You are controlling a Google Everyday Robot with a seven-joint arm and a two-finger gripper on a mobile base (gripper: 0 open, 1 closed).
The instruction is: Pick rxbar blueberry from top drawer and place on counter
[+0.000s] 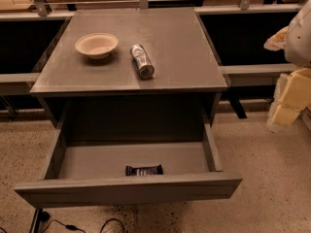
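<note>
Showing counter (170,33), matte grey, above open cavity. Top drawer (131,188) pulled out below it, interior exposed. Gripper (287,103) at right frame edge, beside counter, well apart from drawer; whether open or closed cannot be told. Bowl (96,45) and toppled can (142,60) on counter. Rxbar blueberry (144,170) flat on drawer floor, just behind front panel, near centre; long axis parallel to panel. Bar lies below gripper, toward frame left; judged reach: across, then down.

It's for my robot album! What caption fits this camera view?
Open top drawer holds rxbar blueberry; bowl and can rest on counter; hand hangs at right edge.
</note>
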